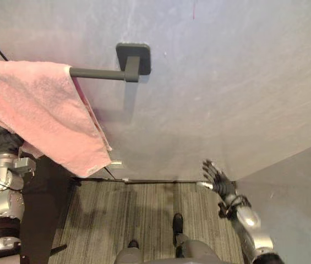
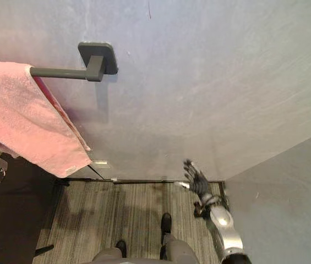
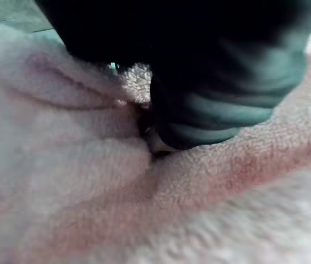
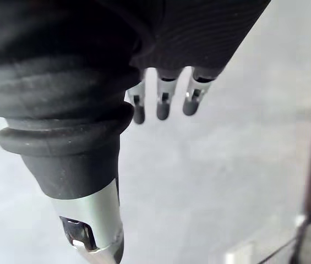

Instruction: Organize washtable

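Note:
A pink towel (image 1: 39,110) hangs over a dark towel bar (image 1: 97,72) fixed to the grey wall by a square mount (image 1: 134,58); its lower corner droops at the left. My left hand (image 1: 5,141) is up under the towel's lower edge, and in the left wrist view its dark cover (image 3: 227,82) presses into the pink cloth (image 3: 89,181), which hides the rest of the hand. My right hand (image 1: 217,179) is low at the right, open with straight fingers (image 4: 163,107), close to the foot of the wall and holding nothing.
The grey wall (image 1: 227,82) takes up most of the view, and a second wall (image 1: 298,198) closes in at the right. Striped carpet (image 1: 133,214) lies below. A dark panel (image 1: 45,209) stands at the lower left beside my left arm.

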